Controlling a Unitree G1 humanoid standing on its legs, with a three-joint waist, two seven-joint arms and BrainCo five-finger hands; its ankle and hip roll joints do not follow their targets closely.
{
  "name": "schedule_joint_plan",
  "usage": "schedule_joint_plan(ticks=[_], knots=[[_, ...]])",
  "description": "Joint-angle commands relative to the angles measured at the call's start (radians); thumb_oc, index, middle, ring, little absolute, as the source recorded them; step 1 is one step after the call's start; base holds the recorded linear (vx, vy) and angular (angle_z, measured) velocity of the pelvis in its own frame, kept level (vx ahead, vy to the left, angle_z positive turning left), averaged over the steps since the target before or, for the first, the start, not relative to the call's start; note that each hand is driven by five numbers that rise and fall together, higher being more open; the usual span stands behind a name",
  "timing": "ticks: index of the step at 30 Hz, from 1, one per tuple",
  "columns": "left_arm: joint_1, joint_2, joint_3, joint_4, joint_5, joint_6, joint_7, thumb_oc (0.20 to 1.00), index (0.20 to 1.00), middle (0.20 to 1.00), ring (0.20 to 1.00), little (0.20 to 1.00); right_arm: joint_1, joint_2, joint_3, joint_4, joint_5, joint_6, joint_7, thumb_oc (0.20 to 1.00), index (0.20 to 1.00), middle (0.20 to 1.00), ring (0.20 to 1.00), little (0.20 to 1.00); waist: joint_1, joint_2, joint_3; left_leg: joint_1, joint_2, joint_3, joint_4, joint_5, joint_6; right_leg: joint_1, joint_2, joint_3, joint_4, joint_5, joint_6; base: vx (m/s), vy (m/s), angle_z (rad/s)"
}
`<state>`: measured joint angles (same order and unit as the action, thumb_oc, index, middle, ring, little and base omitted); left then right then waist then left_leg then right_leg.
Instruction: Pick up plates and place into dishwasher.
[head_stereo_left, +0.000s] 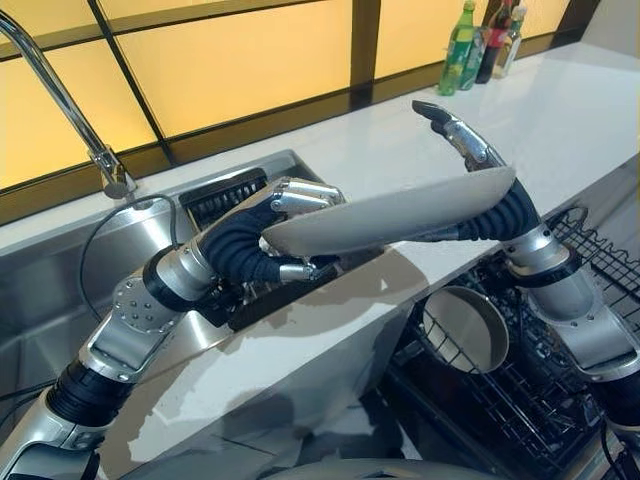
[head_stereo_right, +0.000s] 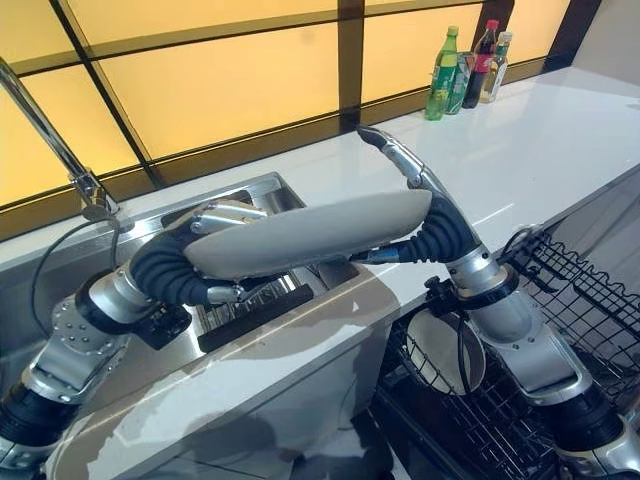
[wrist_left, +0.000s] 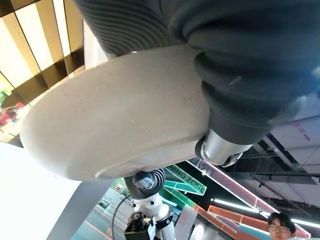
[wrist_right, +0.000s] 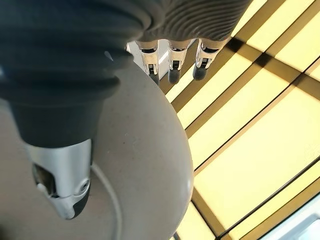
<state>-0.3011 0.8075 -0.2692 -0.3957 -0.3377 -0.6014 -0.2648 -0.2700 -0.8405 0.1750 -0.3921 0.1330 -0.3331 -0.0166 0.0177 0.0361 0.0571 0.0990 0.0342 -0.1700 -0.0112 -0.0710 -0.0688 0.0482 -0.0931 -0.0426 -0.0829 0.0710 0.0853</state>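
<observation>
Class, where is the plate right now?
The plate is held in the air by the left robot hand, with the right robot hand still open at its other edge, above the counter beside the sink.

Silver-grey arms carry dark ribbed wrist covers, and the silver fingers (head_stereo_left: 455, 128) end in dark tips.

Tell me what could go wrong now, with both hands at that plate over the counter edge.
The plate hangs tilted between the left hand and right hand; if the left hand lets go before the right grips, it may drop onto the counter. The dishwasher rack already holds a plate, which the incoming one could strike.
</observation>
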Motion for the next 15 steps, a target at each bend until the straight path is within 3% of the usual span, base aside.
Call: schedule_joint_plan(ticks=[1,2,4,7,10,15], knots=[[-0.073,0.042,-0.014,-0.026,-0.037,0.000,0.014,0.200,0.200,0.200,0.200,0.200,-0.069,-0.059,0.098,-0.126,0.026,-0.037,0.107,1.000,1.000,1.000,1.000,1.000,0.027,-0.050,-0.096,-0.071,-0.073,0.023,-0.016,0.043,0.053,-0.006,0.036,0.025,0.128,-0.143,0.021,0.00,0.000,0.00],[-0.068,0.043,-0.010,-0.028,-0.035,0.000,0.015,0.200,0.200,0.200,0.200,0.200,-0.066,-0.062,0.096,-0.128,0.040,-0.037,0.108,1.000,1.000,1.000,1.000,1.000,0.027,-0.050,-0.095,-0.071,-0.073,0.023,-0.017,0.044,0.053,-0.006,0.036,0.025,0.128,-0.143,0.021,0.00,0.000,0.00],[-0.057,0.043,-0.002,-0.025,-0.033,0.003,0.018,0.200,0.200,0.200,0.200,0.200,-0.052,-0.048,0.083,-0.132,0.098,-0.037,0.125,0.875,0.875,0.875,0.875,0.875,0.026,-0.051,-0.093,-0.066,-0.071,0.026,-0.017,0.036,0.055,-0.001,0.035,0.026,0.132,-0.153,0.018,0.00,-0.012,-0.06],[-0.051,0.031,0.001,-0.024,-0.022,0.005,0.016,0.200,0.200,0.200,0.200,0.200,-0.044,-0.013,0.078,-0.117,0.193,-0.048,0.148,1.000,1.000,1.000,1.000,1.000,0.028,-0.052,-0.093,-0.063,-0.071,0.024,-0.020,0.036,0.057,0.001,0.033,0.025,0.129,-0.152,0.019,-0.01,-0.008,-0.03],[-0.041,0.016,0.008,-0.020,-0.015,0.009,0.010,0.200,0.200,0.200,0.200,0.200,-0.037,0.034,0.079,-0.112,0.330,-0.049,0.208,1.000,1.000,1.000,1.000,1.000,0.031,-0.051,-0.095,-0.061,-0.069,0.028,-0.025,0.037,0.056,0.003,0.030,0.020,0.126,-0.150,0.020,0.00,0.000,0.00],[-0.036,-0.018,0.021,0.012,-0.073,0.018,-0.029,0.200,0.200,0.200,0.200,0.200,-0.013,0.142,0.068,-0.082,0.592,-0.028,0.392,1.000,1.000,1.000,1.000,1.000,0.034,-0.050,-0.100,-0.062,-0.068,0.029,-0.024,0.036,0.057,0.004,0.024,0.011,0.124,-0.149,0.021,0.00,-0.003,-0.01]])
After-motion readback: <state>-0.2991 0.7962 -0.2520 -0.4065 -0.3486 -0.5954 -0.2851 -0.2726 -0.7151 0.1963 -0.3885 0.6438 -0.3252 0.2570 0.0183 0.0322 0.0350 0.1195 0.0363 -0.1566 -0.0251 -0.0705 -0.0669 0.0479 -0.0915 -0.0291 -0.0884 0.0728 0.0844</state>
